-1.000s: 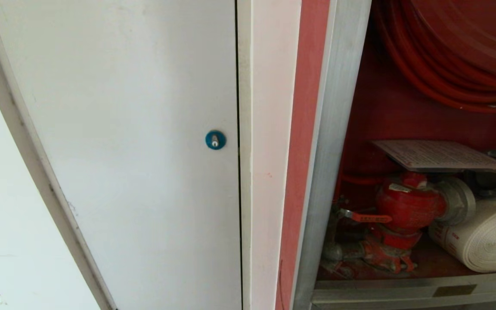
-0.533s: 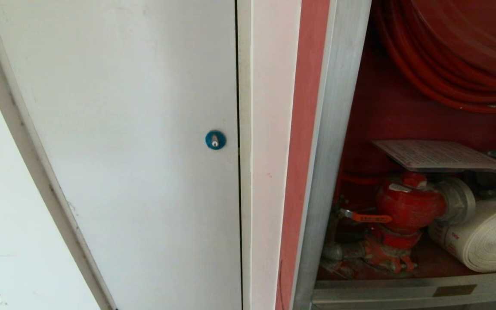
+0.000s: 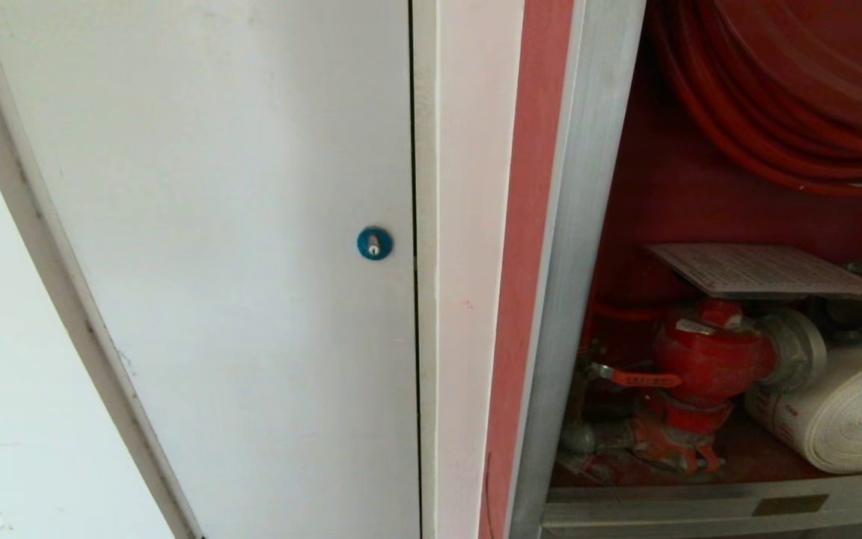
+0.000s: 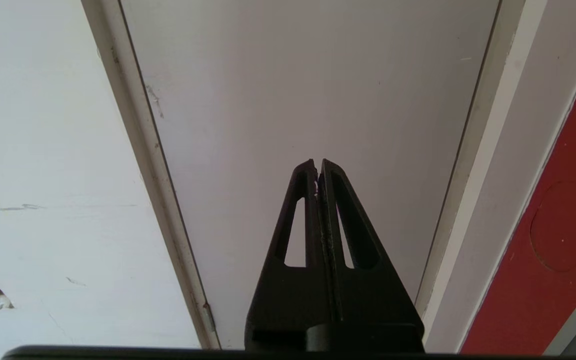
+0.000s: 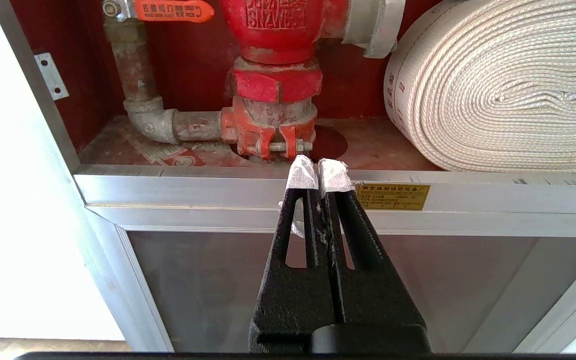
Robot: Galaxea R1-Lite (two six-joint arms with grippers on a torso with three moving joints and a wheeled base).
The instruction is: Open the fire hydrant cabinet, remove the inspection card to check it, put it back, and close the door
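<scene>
The fire hydrant cabinet [image 3: 581, 224] stands open at the right of the head view, showing its red interior. The inspection card [image 3: 760, 271] lies flat on top of the red valve [image 3: 711, 355], next to the rolled white hose [image 3: 842, 412]. The cabinet's door is out of view. My right gripper [image 5: 319, 167] is shut and empty, its white-taped fingertips [image 5: 301, 175] in front of the cabinet's aluminium sill [image 5: 193, 190], below the valve [image 5: 273, 30]. My left gripper [image 4: 318, 167] is shut and empty, facing a plain white door. Neither gripper shows in the head view.
A plain white door [image 3: 236, 224] with a blue round lock [image 3: 374, 243] fills the left. A red hose reel [image 3: 798, 97] hangs above the card. On the sill is a brass plate [image 5: 392, 197] and under it a dark glass panel [image 5: 208, 285].
</scene>
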